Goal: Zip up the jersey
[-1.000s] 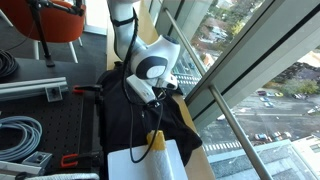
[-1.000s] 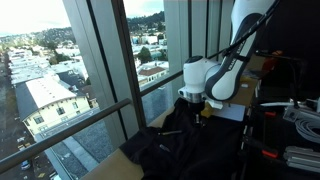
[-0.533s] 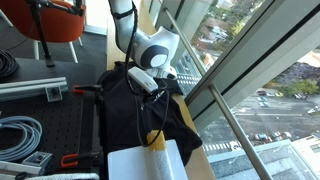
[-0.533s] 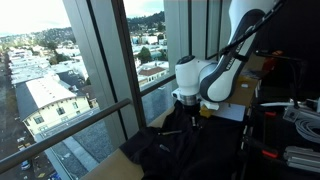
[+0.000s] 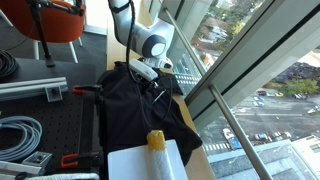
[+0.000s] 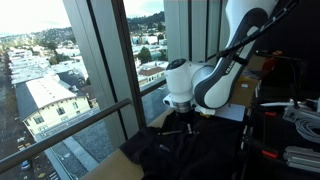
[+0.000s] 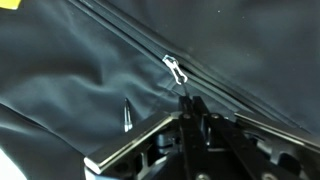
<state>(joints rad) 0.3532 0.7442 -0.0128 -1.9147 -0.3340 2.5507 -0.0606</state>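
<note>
The black jersey (image 5: pixel 130 110) lies spread on the table beside the window; it also shows in an exterior view (image 6: pixel 165 152). In the wrist view its dark fabric (image 7: pixel 70 75) fills the frame, with the zip running diagonally across it. The silver zip pull (image 7: pixel 175 69) sits just ahead of my fingertips. My gripper (image 7: pixel 190 98) is shut, its tips pressed together on the end of the pull. In both exterior views the gripper (image 5: pixel 150 72) (image 6: pixel 187 127) points down onto the jersey's far part.
A white tube (image 5: pixel 145 162) with a yellow cap (image 5: pixel 155 140) stands at the jersey's near end. Coiled cables (image 5: pixel 20 135) lie on the black perforated table. A window rail (image 5: pixel 215 95) runs close alongside. An orange chair (image 5: pixel 55 20) stands behind.
My gripper has moved along the jersey away from the white tube, toward the far end, staying low on the fabric. The hanging cable still crosses the jersey's middle.
</note>
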